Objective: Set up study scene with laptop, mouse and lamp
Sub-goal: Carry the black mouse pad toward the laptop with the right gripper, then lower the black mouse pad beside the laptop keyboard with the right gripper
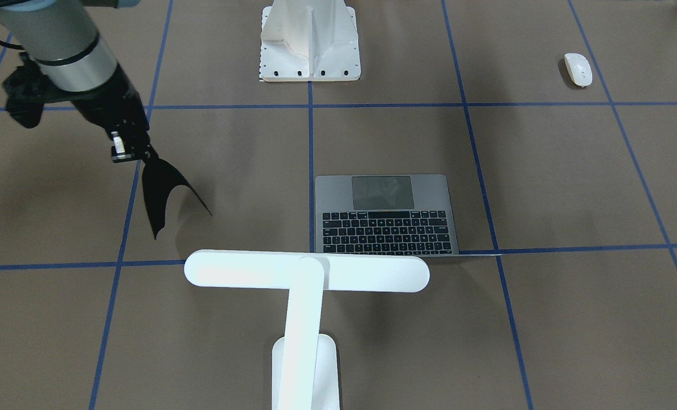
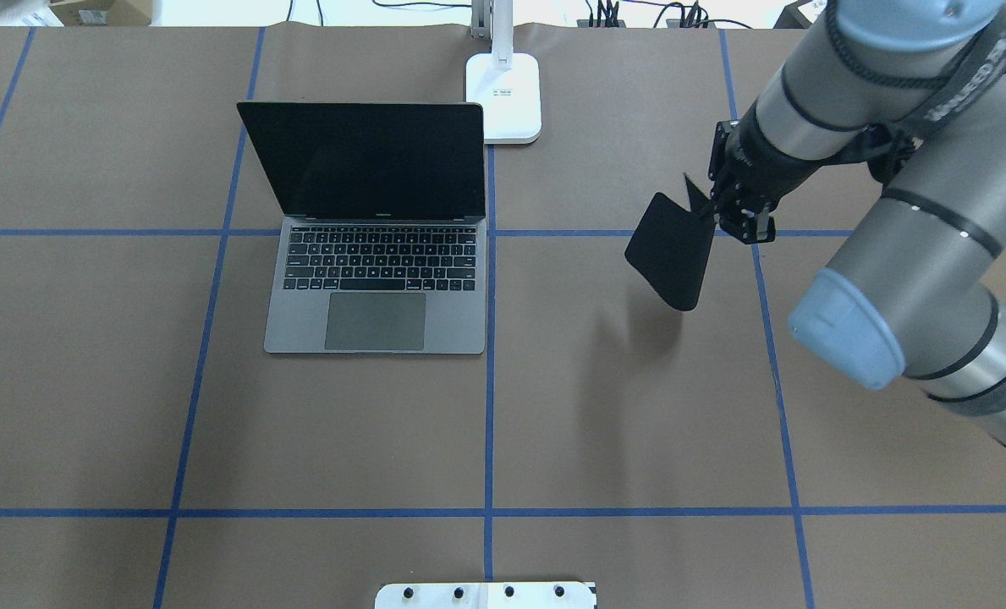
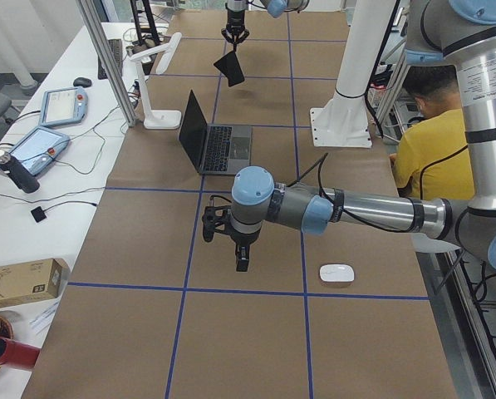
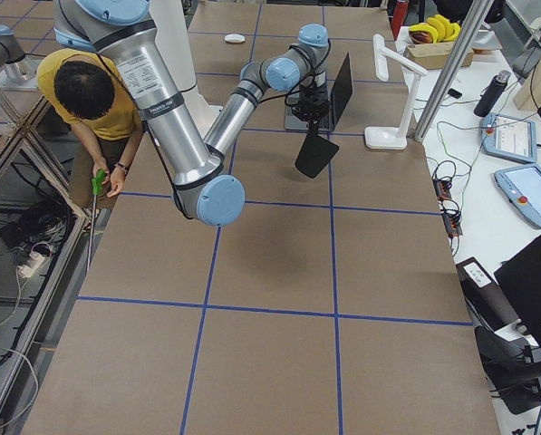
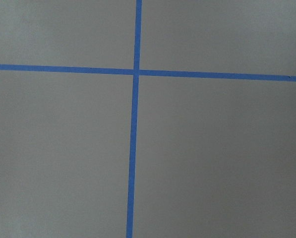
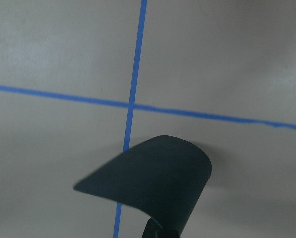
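Left gripper (image 3: pixel 242 259) hangs high over the brown table (image 2: pixel 638 406), well out to the left of the laptop (image 2: pixel 376 254). Whether it is spread or closed cannot be told (only the side camera catches it, and its own wrist camera shows nothing but crossing blue tape (image 5: pixel 133 148)). On the robot's side of that gripper lies the white mouse (image 1: pixel 578 69), flat on the table and well apart from the laptop, off its front left corner. A white ribbed pedestal (image 1: pixel 310 45) stands on the robot's side of the laptop, slightly to its right. The laptop itself sits open with its dark screen upright. Its keyboard and trackpad are turned toward the robot, and its right edge runs along a line of blue tape. To the laptop's right, about level with its hinge, the right gripper (image 2: pixel 712 213) is pinched on one edge of a flat black pad (image 2: pixel 672 258). The pad hangs tilted clear of the table, its shadow on the surface below. Beyond the laptop stands the white lamp (image 1: pixel 307 272), its base just past the screen's right corner and its bar head raised on the straight arm.
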Available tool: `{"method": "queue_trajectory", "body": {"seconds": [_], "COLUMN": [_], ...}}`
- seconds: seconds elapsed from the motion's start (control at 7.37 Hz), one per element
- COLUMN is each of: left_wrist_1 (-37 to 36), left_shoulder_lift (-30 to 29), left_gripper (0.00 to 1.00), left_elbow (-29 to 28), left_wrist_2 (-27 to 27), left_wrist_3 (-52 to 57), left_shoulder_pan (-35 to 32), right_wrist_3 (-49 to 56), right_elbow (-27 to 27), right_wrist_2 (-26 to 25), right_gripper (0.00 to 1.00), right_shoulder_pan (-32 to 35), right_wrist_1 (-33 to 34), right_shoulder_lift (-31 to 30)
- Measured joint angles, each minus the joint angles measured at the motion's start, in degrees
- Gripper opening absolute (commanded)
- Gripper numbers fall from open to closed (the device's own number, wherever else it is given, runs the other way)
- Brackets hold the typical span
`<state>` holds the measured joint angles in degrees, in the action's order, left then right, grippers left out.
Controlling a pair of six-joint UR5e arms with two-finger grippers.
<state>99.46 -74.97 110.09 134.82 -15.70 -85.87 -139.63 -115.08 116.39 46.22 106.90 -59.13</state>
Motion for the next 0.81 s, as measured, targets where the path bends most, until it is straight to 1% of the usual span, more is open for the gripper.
{"method": "queue_trajectory", "body": {"seconds": [0.14, 0.41, 0.54, 0.81], "left_wrist_1": [0.0, 0.0, 0.0, 0.0], "left_shoulder_lift": [0.0, 0.0, 0.0, -0.1], "left_gripper": [1.0, 1.0, 1.0, 1.0], "left_elbow": [-0.2, -0.3, -0.4, -0.7], "left_wrist_2": [0.0, 0.0, 0.0, 0.0], "left_wrist_3": [0.0, 0.0, 0.0, 0.0], "left_shoulder_pan": [0.0, 0.0, 0.0, 0.0], "right_wrist_3": [-2.8, -4.7, -4.8, -4.9], "right_elbow": [1.0, 8.1, 12.7, 21.7], "right_wrist_2": [-3.1, -7.2, -9.2, -11.9], "right_gripper": [0.0, 0.0, 0.0, 0.0], "right_shoulder_pan": [-2.7, -4.6, -4.6, -3.7], "right_wrist_1": [-0.2, -0.8, -3.4, -11.2], "right_shoulder_lift": [1.1, 5.3, 6.5, 7.5]}}
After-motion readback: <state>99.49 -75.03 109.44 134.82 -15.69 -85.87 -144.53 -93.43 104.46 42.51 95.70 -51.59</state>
